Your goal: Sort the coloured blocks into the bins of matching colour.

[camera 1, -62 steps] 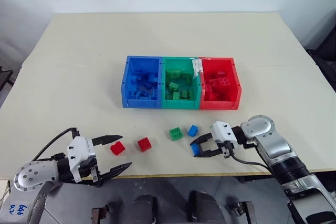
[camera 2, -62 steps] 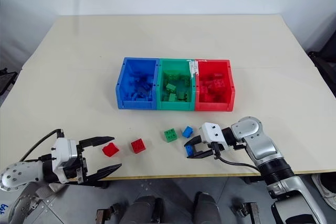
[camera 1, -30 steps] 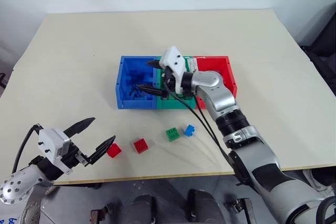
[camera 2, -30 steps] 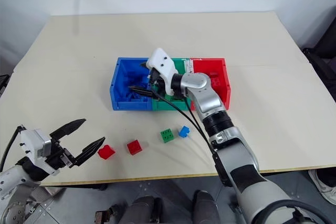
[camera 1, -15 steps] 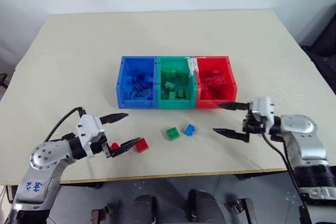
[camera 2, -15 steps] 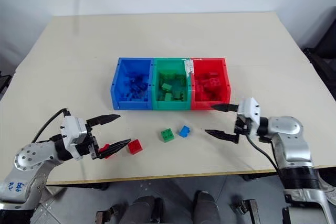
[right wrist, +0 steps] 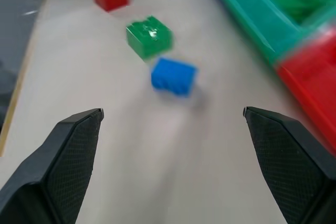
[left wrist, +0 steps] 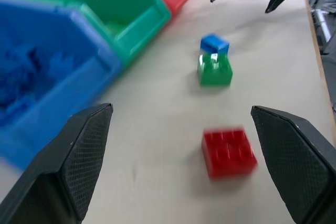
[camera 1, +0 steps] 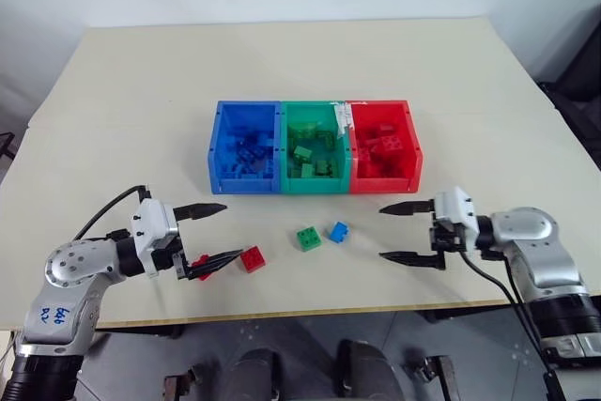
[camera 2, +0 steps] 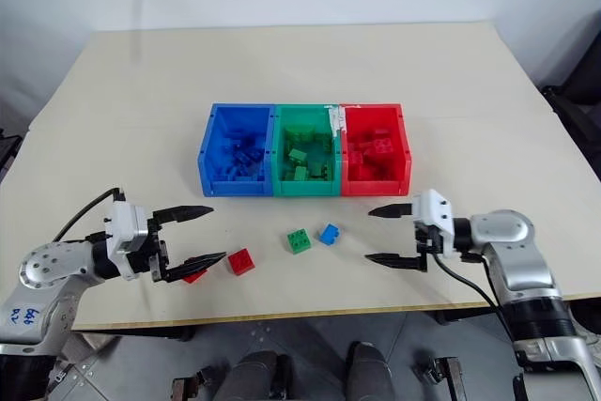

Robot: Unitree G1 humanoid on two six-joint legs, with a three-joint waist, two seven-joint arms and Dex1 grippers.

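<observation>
Three joined bins stand mid-table: the blue bin (camera 1: 244, 183), green bin (camera 1: 315, 185) and red bin (camera 1: 385, 183), each holding blocks of its own colour. In front of them lie a green block (camera 1: 308, 238), a blue block (camera 1: 338, 231) and two red blocks (camera 1: 252, 258) (camera 1: 201, 263). My left gripper (camera 1: 233, 229) is open and low over the table, with one red block just under its nearer finger and the other a little past its tips. My right gripper (camera 1: 380, 232) is open and empty, pointing at the blue block (right wrist: 174, 76) from the right.
The loose blocks lie close to the front edge of the cream table (camera 1: 470, 91). In the left wrist view the right gripper (left wrist: 242, 3) shows beyond the blue block (left wrist: 214, 43) and green block (left wrist: 214, 70). Bare table stretches behind and beside the bins.
My right gripper has swung from over the blue bin back down to the table, right of the loose blocks. My left gripper has closed in on the red blocks.
</observation>
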